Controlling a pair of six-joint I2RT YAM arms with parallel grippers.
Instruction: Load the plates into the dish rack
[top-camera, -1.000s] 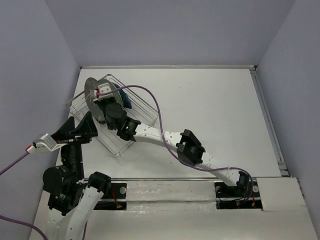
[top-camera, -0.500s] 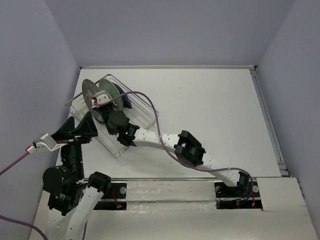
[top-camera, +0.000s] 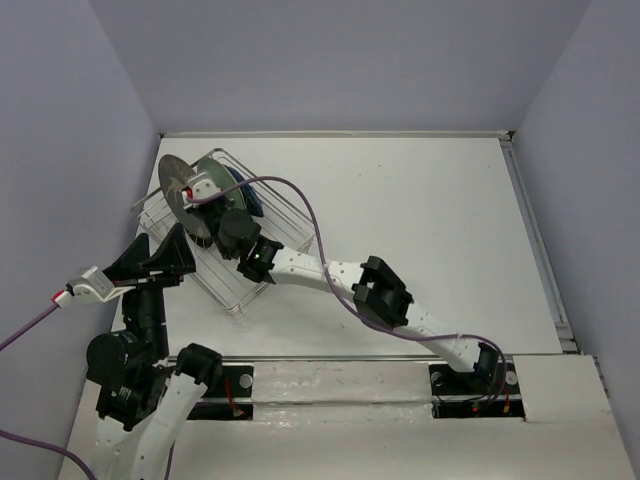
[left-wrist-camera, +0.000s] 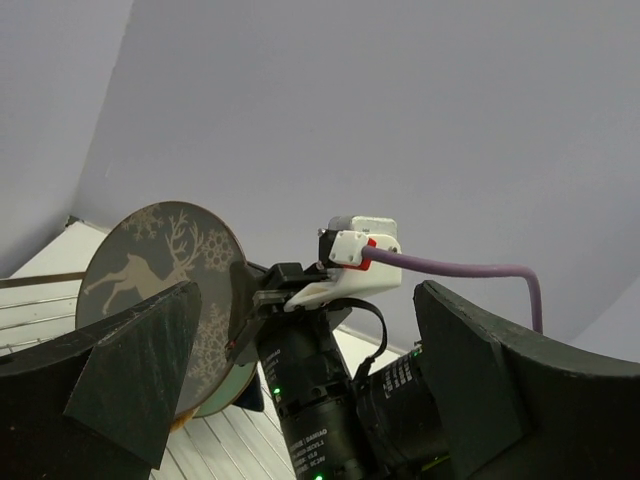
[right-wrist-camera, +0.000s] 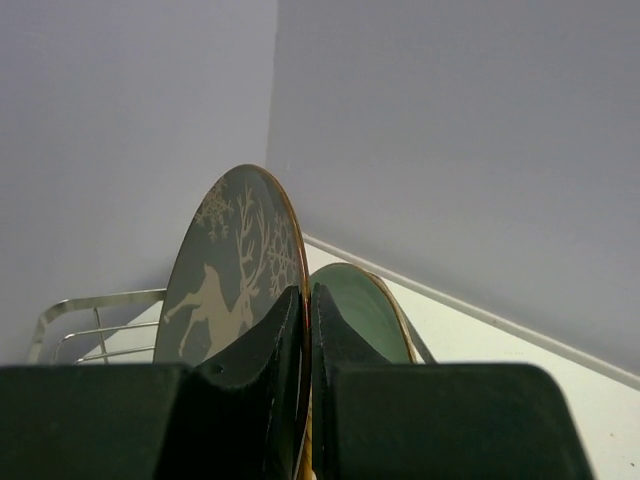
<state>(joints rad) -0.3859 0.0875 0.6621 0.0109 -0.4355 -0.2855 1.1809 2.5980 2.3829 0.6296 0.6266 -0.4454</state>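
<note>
The right pincer was closed tight on the rim of the deer plate, which stood on edge at the far end of the rack. Whether its lower edge sat between the tines could not be told. The teal plate stood upright just right of that pincer, and the left pincer was spread wide, empty, facing the deer plate from beside the rack.

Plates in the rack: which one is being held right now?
The grey deer plate, its rim pinched by the right end effector; the green plate beside it is not gripped.
</note>
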